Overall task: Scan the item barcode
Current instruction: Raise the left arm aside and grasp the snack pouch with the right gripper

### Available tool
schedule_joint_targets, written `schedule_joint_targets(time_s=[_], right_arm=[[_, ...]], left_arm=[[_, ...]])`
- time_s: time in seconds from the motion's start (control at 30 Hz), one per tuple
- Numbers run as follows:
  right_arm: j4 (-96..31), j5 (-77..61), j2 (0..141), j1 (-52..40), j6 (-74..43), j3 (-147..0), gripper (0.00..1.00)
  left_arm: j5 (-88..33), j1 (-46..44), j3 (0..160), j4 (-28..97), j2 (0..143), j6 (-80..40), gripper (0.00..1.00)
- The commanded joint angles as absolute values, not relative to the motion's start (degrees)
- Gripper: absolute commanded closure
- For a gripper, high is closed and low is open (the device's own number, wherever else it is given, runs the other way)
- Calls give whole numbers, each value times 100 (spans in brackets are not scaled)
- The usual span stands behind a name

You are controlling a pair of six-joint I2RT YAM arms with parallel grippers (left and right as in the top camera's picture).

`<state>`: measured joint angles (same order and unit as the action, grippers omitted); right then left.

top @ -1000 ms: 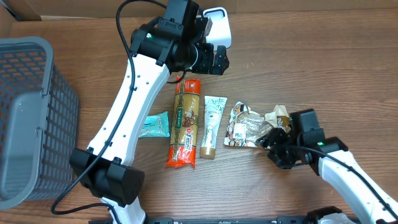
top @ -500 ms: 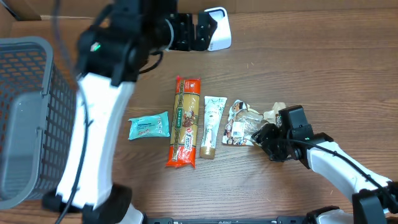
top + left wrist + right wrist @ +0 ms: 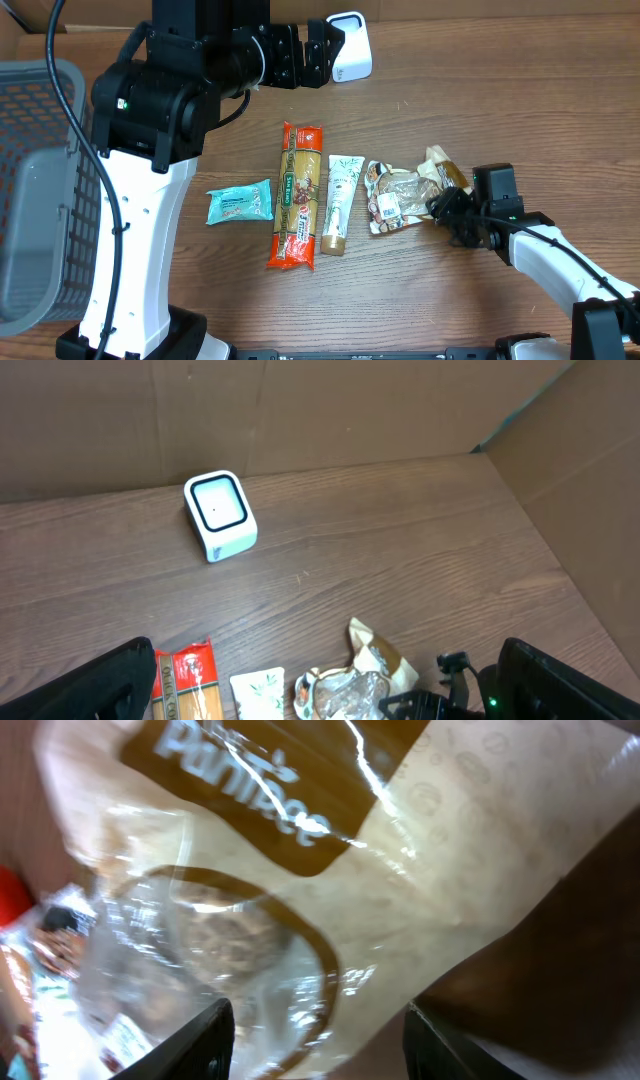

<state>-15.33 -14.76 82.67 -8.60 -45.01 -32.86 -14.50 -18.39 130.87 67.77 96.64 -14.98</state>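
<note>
The white barcode scanner (image 3: 350, 45) (image 3: 220, 515) stands at the back of the table. A crinkly clear-and-brown snack bag (image 3: 400, 190) (image 3: 365, 680) (image 3: 300, 900) lies right of centre. My right gripper (image 3: 448, 205) (image 3: 315, 1040) is at the bag's right end. There the fingers stand apart over the film, so the gripper is open and not holding the bag. The bag fills the right wrist view. My left gripper (image 3: 322, 55) (image 3: 330, 690) hangs high just left of the scanner, wide open and holding nothing.
A red pasta pack (image 3: 298, 195), a white tube (image 3: 340, 200) and a teal packet (image 3: 240, 203) lie in a row left of the bag. A grey mesh basket (image 3: 50, 190) stands at the left edge. Cardboard walls (image 3: 300, 410) close off the back and right.
My right gripper has shifted right and toward the back, and the bag's right end has turned and moved with it. The left arm has swung left, and its gripper stays by the scanner.
</note>
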Motion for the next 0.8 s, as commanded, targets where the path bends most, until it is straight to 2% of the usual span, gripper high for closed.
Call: schedule_joint_targets(time_s=[0.0, 0.2, 0.33, 0.47, 0.53, 0.63, 0.77], right_arm=[[-1068, -1356, 8296, -838, -4145, -3264, 44], [-429, -1463, 8307, -823, -3990, -3264, 27], [-349, -2248, 8307, -620, -3889, -3264, 28], [-489, -3905, 8230, 67, -3959, -3264, 41], [-902, -4272, 8165, 397, -4204, -3264, 42], [-1765, -4307, 8149, 617, -4217, -3216, 41], [-1557, -4077, 8149, 502, -4576, -2744, 39]], left_arm=[[-1439, -1868, 13126, 6775, 9668, -1433, 1], [-1439, -1868, 13124, 6775, 9675, -1433, 0], [-1439, -1865, 13124, 6775, 9675, -1433, 0], [-1459, -1868, 13124, 6777, 9675, -1433, 0], [-1459, -1868, 13124, 6766, 9675, -1435, 0], [-1170, -1798, 13126, 6628, 9673, -1352, 0], [-379, -1485, 13126, 7065, 9673, -1973, 0]])
